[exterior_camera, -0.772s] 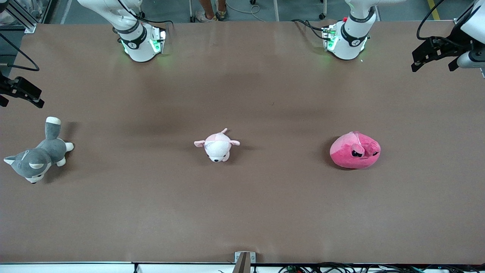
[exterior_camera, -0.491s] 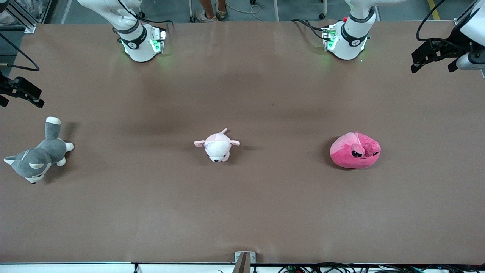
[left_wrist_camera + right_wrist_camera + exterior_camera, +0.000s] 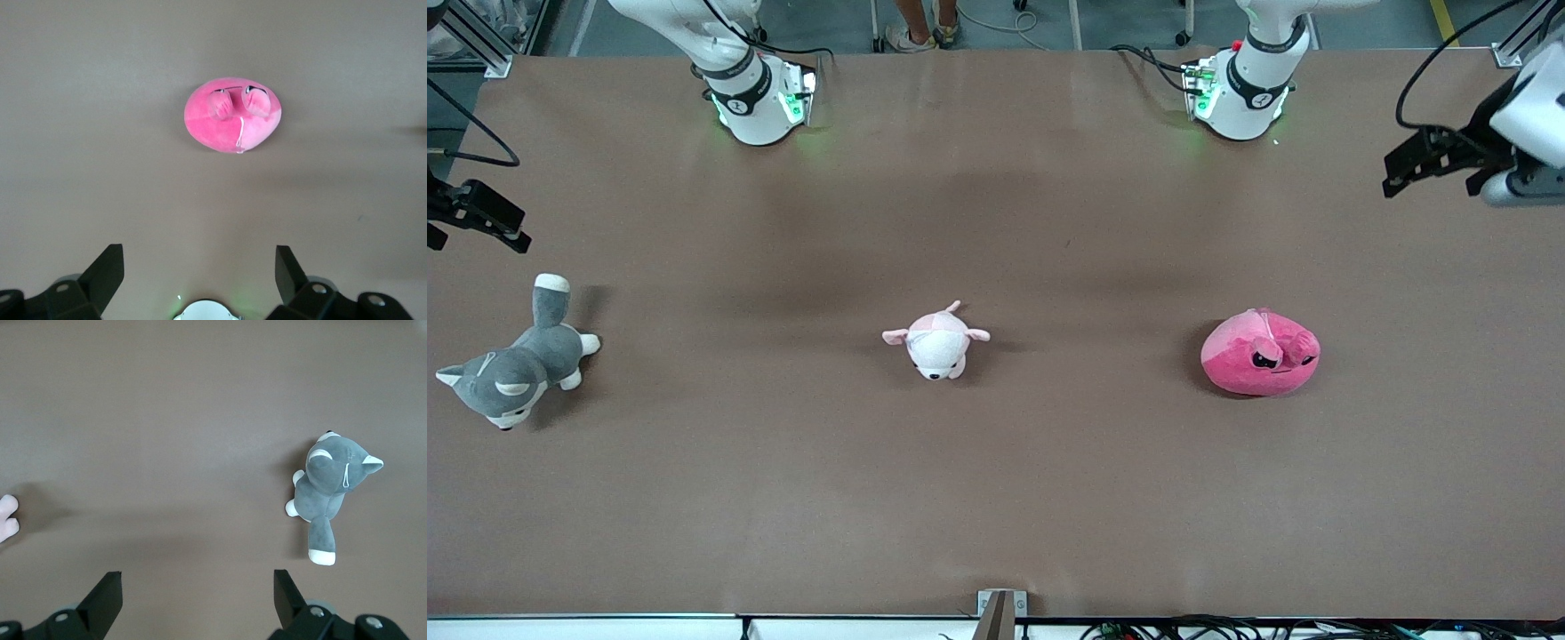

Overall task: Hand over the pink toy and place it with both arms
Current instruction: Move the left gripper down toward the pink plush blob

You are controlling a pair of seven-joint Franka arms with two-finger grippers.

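Pink toy (image 3: 1260, 353) sits right of centre; left end effector (image 3: 1432, 164) (upper right) and right end effector (image 3: 476, 218) (left edge) both gape, empty.

In the right wrist view, the pale pink plush (image 3: 7, 519) is cut by the picture's edge, only a paw and a bit of body showing. In the front view, the right gripper (image 3: 476, 218) is partly cropped at the edge, and both arms' upper links run out of view.
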